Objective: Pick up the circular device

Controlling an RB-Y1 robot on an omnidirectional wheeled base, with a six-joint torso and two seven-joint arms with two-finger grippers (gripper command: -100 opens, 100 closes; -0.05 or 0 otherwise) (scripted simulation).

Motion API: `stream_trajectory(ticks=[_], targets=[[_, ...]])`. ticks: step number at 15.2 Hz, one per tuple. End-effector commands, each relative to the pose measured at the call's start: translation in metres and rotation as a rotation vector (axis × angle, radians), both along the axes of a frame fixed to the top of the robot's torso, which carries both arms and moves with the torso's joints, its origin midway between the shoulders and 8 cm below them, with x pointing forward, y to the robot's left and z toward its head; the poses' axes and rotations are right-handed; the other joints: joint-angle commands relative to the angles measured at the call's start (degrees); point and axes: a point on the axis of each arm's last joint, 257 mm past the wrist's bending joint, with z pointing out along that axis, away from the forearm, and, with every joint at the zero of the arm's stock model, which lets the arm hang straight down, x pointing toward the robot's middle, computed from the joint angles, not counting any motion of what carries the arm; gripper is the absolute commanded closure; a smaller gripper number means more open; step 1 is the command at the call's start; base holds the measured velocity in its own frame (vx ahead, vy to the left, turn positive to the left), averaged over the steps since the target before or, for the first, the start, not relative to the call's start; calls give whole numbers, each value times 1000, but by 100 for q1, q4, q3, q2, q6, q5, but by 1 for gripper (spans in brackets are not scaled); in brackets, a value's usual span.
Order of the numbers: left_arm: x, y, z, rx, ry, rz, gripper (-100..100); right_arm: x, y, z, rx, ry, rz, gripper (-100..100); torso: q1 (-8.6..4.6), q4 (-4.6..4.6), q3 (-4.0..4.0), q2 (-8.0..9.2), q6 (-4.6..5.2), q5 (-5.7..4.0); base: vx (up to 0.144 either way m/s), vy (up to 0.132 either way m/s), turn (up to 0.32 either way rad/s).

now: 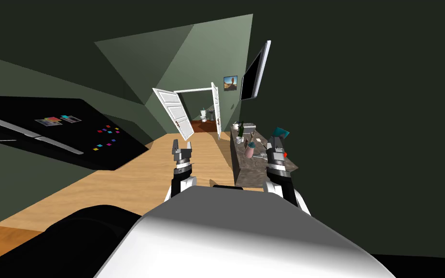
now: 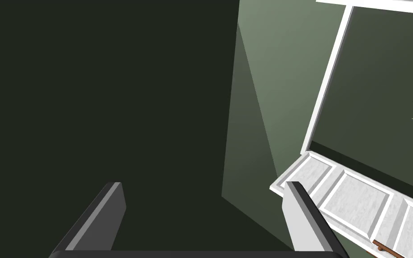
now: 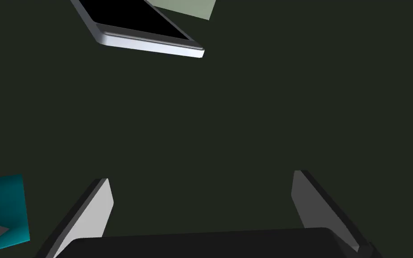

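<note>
The right gripper (image 1: 274, 141) is hanging over the near end of the bench (image 1: 245, 169), its two fingers standing wide apart with nothing between them. In the right wrist view the same gripper (image 3: 205, 210) is facing a dark green wall. A teal thing (image 3: 2, 210) is sitting just beside one finger, and the flat black television (image 3: 134, 22) is hanging on the wall well beyond. The left gripper (image 1: 182, 146) is hovering over the wooden floor (image 1: 120, 183), beside the bench and apart from it. Its fingers (image 2: 304, 219) are spread just as wide and holding nothing.

Small things are crowding the bench. A pink cup (image 1: 249, 152) is standing near the right gripper, with a dark bottle (image 1: 240, 131), a white pot (image 1: 236, 125) and a grey box (image 1: 249, 128) farther along. I cannot tell which of these, if any, is the circular device.

Across the floor a black fridge (image 1: 48, 130) is showing coloured magnets. At the far end two white doors (image 1: 173, 113) are standing open.
</note>
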Motion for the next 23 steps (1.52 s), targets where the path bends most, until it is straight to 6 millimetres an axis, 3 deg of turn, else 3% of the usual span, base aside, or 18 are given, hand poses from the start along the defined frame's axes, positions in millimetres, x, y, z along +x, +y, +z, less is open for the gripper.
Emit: stream_trajectory(ticks=[1, 12, 15, 20, 21, 23], targets=[[0, 0, 0, 0, 0, 0, 0, 3, 6, -5, -47, 18, 23, -100, 0, 0, 0, 0, 0, 0, -3, 2, 25], [0, 0, 0, 0, 0, 0, 0, 12, 26, -37, -252, 108, 119, -100, -1, 1, 3, 5, -1, 0, -10, 4, 35], [0, 0, 0, 0, 0, 0, 0, 17, 33, -61, -342, 163, 153, -100, -1, 1, 2, 4, -1, 0, -13, 7, 62], [0, 0, 0, 0, 0, 0, 0, 18, 37, -78, -438, 201, 193, -100, 0, 1, 2, 4, -1, 0, -12, 8, 47], [0, 0, 0, 0, 0, 0, 0, 19, 38, -93, -482, 230, 206, -100, 0, 1, 2, 4, 0, 0, -13, 7, 79], [0, 0, 0, 0, 0, 0, 0, 18, 38, -94, -507, 235, 217, -100, 0, 1, 2, 5, -1, 0, -11, 7, 53]])
